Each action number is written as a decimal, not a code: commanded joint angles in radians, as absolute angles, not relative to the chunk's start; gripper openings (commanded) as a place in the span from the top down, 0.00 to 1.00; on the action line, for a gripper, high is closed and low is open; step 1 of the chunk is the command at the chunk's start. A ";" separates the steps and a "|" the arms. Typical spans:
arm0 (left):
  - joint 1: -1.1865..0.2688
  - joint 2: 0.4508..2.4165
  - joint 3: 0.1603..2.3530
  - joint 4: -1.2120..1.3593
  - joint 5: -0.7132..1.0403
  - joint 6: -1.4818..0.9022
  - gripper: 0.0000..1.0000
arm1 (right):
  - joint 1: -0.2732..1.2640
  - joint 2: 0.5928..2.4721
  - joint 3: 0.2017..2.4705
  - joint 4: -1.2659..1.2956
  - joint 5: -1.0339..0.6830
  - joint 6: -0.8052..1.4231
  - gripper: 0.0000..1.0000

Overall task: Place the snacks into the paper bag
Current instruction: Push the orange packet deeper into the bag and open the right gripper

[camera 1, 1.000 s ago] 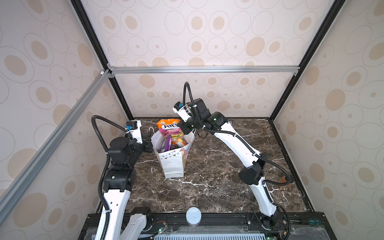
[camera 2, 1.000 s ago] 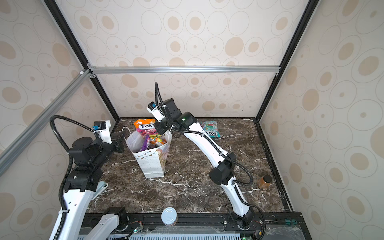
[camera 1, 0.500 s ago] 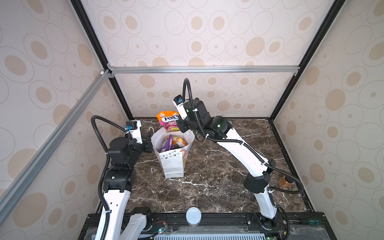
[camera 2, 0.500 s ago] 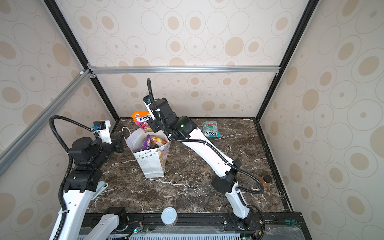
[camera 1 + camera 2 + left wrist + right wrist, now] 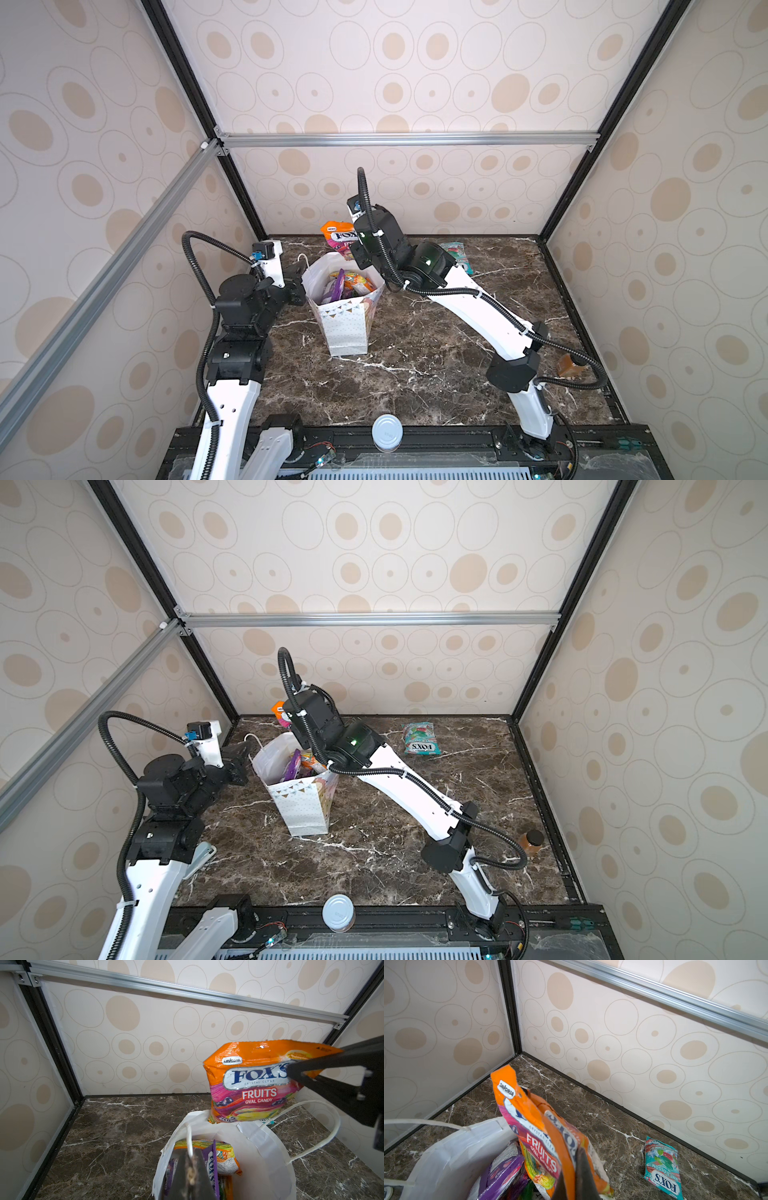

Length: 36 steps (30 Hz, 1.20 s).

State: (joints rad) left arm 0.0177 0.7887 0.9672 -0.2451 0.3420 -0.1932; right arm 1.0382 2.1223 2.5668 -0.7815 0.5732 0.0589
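The white paper bag point(image 5: 348, 332) point(image 5: 305, 808) stands upright at the left middle of the marble floor. Several FOX'S snacks point(image 5: 347, 284) point(image 5: 209, 1159) lie inside it. My left gripper point(image 5: 191, 1159) point(image 5: 298, 270) is shut on the bag's near cord handle point(image 5: 188, 1136), holding the mouth wide. My right gripper point(image 5: 577, 1159) point(image 5: 291, 1071) is shut on an orange FOX'S packet point(image 5: 253, 1082) point(image 5: 537, 1126) point(image 5: 338, 239). The packet hangs upright over the bag's far rim, its lower edge just at the mouth. A teal packet point(image 5: 420, 739) point(image 5: 661, 1165) lies flat near the back wall.
A small amber-brown bottle point(image 5: 530, 841) stands at the right edge of the floor. A white round cap point(image 5: 387, 432) sits on the front frame. The enclosure's walls and an aluminium rail point(image 5: 399, 139) close in behind the bag.
The right gripper has lifted the orange packet up and slightly back above the bag's far rim, and that arm's elbow has drawn back. The left arm and the bag have not moved.
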 commanded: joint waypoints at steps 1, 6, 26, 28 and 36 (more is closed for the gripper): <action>0.024 0.766 0.994 -0.188 0.359 -0.174 1.00 | 1.058 2.069 2.591 -0.784 0.576 0.030 1.00; 0.025 0.759 0.993 -0.187 0.351 -0.173 1.00 | 1.057 2.027 2.595 -0.861 0.525 0.004 1.00; 0.026 0.764 0.993 -0.186 0.347 -0.172 1.00 | 0.929 2.054 2.640 -1.008 -0.036 -0.314 1.00; 0.025 0.764 0.993 -0.186 0.350 -0.172 1.00 | 0.914 2.049 2.622 -1.013 -0.108 -0.336 1.00; 0.026 0.767 0.992 -0.186 0.345 -0.172 1.00 | 0.864 2.103 2.636 -1.045 -0.283 -0.391 1.00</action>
